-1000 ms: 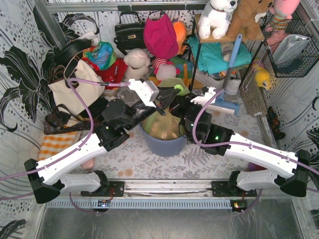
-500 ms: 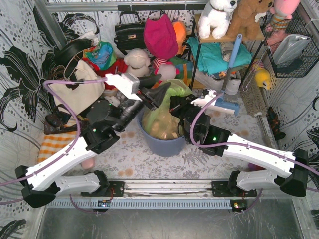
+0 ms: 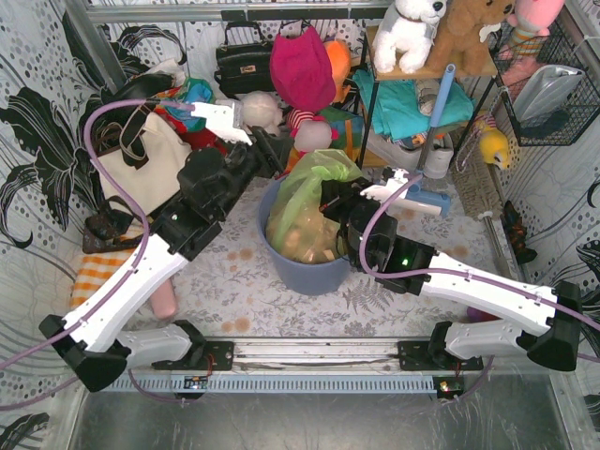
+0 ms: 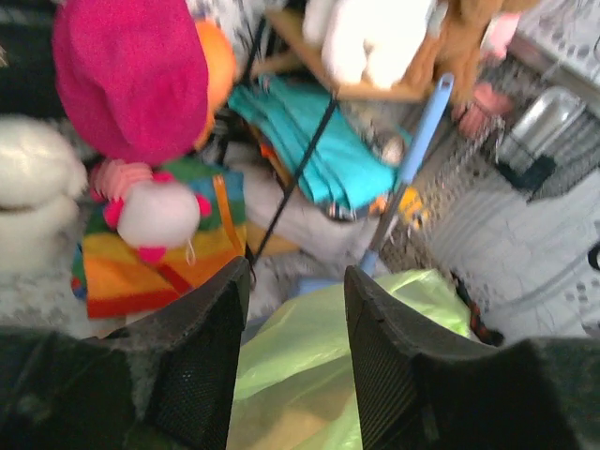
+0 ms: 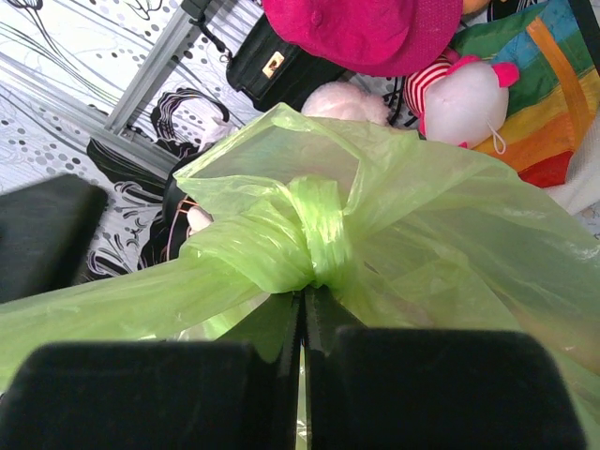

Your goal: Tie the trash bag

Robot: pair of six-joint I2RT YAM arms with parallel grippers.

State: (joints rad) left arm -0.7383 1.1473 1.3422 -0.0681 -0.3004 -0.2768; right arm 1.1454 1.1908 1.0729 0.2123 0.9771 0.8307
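The light-green trash bag [image 3: 305,192] sits in the round blue-grey bin [image 3: 309,270] at the middle of the table, with tan paper showing through it. Its top is gathered into a knot [image 5: 314,234]. My right gripper [image 5: 302,302] is shut on the plastic just below that knot, and it stands at the bag's right side [image 3: 330,199]. My left gripper [image 3: 272,155] hangs above and to the back left of the bag, apart from it. It is open [image 4: 295,281], with nothing between its fingers [image 4: 202,361], and the green bag [image 4: 309,375] lies beyond them.
Handbags [image 3: 246,64], a cream tote [image 3: 141,173] and plush toys [image 3: 302,70] are piled behind the bin. A shelf [image 3: 412,94] with teal cloth and a blue-handled brush [image 3: 433,122] stands back right. A wire basket [image 3: 553,94] hangs right. An orange striped cloth [image 3: 98,272] lies left.
My left gripper has opened, let go of the bag and swung back and to the left. The right gripper has held its grip by the knot.
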